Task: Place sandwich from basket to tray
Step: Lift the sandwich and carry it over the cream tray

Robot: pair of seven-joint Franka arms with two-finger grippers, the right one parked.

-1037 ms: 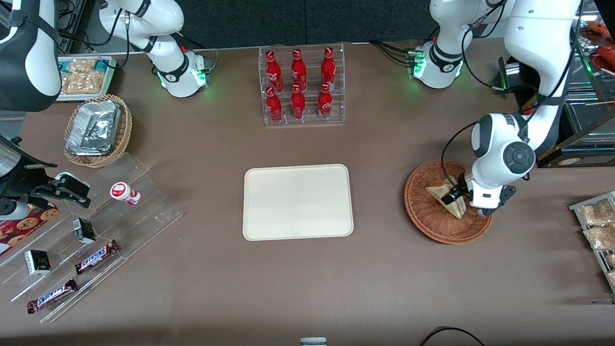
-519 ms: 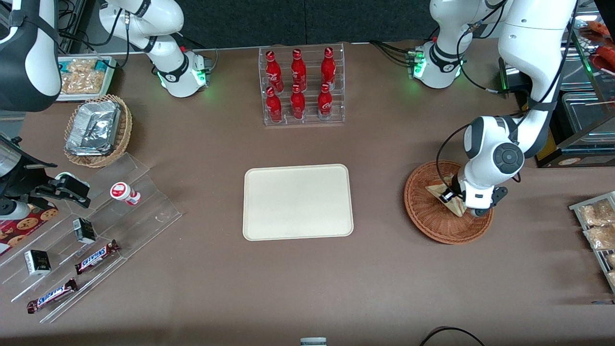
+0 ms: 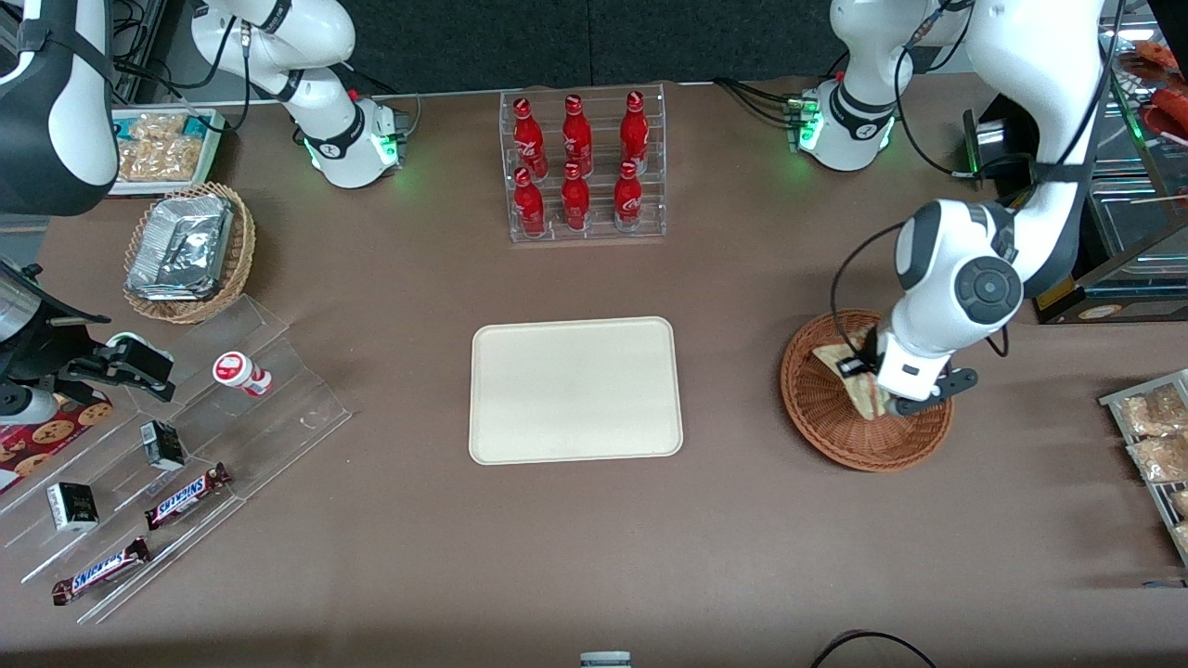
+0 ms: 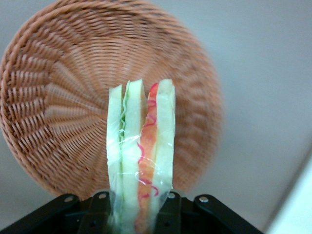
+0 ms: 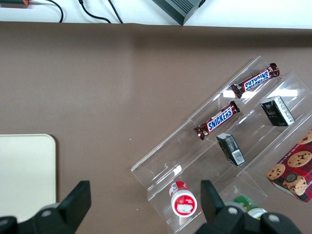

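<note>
Gripper [image 3: 858, 380] with sandwich [image 4: 141, 156] above basket [image 3: 817, 408], tray [image 3: 575, 390] well apart

Even overhead light falls on my table [image 3: 390, 557], bright enough, with only soft shadows pooling under my arm and beside the tray [image 3: 575, 390]. Green lamps glow at both arm bases. From my wrist, the sandwich [image 4: 141, 156] in my claw [image 4: 135, 214] is fairly sharp, while the basket [image 4: 53, 112] beneath is smeared (its rim blurred most).
</note>
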